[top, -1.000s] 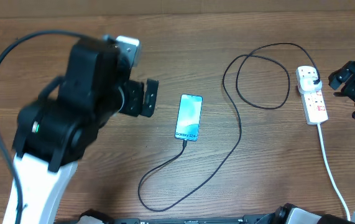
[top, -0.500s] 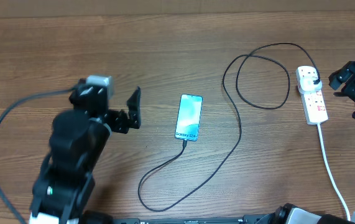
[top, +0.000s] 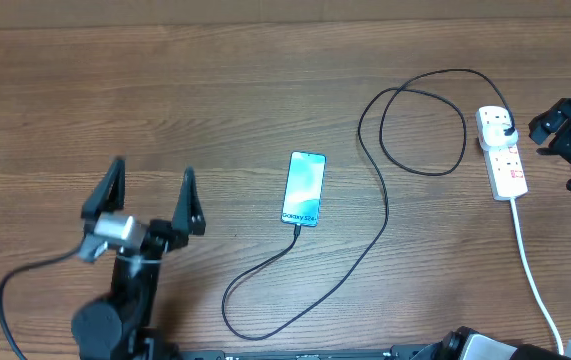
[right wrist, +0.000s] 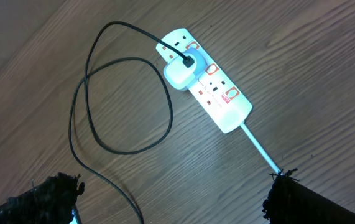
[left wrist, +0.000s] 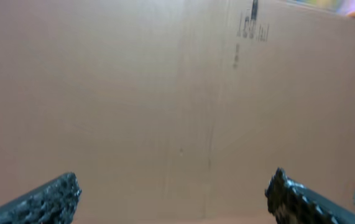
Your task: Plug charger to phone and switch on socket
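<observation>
The phone (top: 304, 189) lies flat mid-table with its screen lit. The charger (top: 375, 235), a thin black cable, meets the phone's bottom edge, loops toward the front, then runs right in a coil to a white adapter (right wrist: 178, 71) seated in the socket (top: 505, 155). The socket (right wrist: 211, 87) is a white strip with red switch marks. My left gripper (top: 147, 195) stands open near the front left, well left of the phone and holding nothing. In the left wrist view my left gripper (left wrist: 174, 193) faces only a brown wall. My right gripper (right wrist: 171, 199) hangs open above the table beside the socket.
The socket's white cord (top: 530, 270) trails to the front right edge. A brown cardboard wall (left wrist: 177, 93) rises behind the table. The cable's coil (right wrist: 124, 102) lies on the wood left of the strip. My right arm (top: 570, 130) sits at the right edge.
My left arm has drawn back from beside the phone toward the front left, its open fingers now pointing at the far wall. The right arm, phone and cable have not moved.
</observation>
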Robot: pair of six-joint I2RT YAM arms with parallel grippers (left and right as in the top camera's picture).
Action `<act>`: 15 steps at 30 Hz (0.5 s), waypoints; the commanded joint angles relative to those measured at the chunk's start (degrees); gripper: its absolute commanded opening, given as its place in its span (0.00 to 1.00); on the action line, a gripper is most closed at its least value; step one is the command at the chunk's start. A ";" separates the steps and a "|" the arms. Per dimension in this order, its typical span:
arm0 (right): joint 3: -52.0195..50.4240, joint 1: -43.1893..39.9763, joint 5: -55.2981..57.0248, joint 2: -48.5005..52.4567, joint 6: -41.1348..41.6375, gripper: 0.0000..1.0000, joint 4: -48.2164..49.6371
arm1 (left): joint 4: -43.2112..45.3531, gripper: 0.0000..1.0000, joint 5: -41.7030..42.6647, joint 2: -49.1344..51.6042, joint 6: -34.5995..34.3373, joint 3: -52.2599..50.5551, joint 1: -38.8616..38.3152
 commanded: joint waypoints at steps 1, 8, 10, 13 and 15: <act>1.14 0.17 0.52 -0.31 0.00 0.99 0.24 | 3.08 0.99 0.68 -4.44 1.09 -4.79 1.70; 1.14 0.17 0.52 -0.31 0.00 1.00 0.24 | 3.50 0.99 0.66 -12.00 1.11 -11.47 4.83; 1.14 0.17 0.52 -0.31 0.00 1.00 0.24 | 3.50 0.99 0.66 -14.49 1.11 -14.16 5.84; 1.14 0.17 0.52 -0.31 0.00 1.00 0.24 | -1.36 0.99 0.20 -17.03 1.11 -14.38 6.64; 1.14 0.17 0.52 -0.31 0.00 1.00 0.24 | -3.89 0.99 0.13 -18.27 1.14 -14.38 7.15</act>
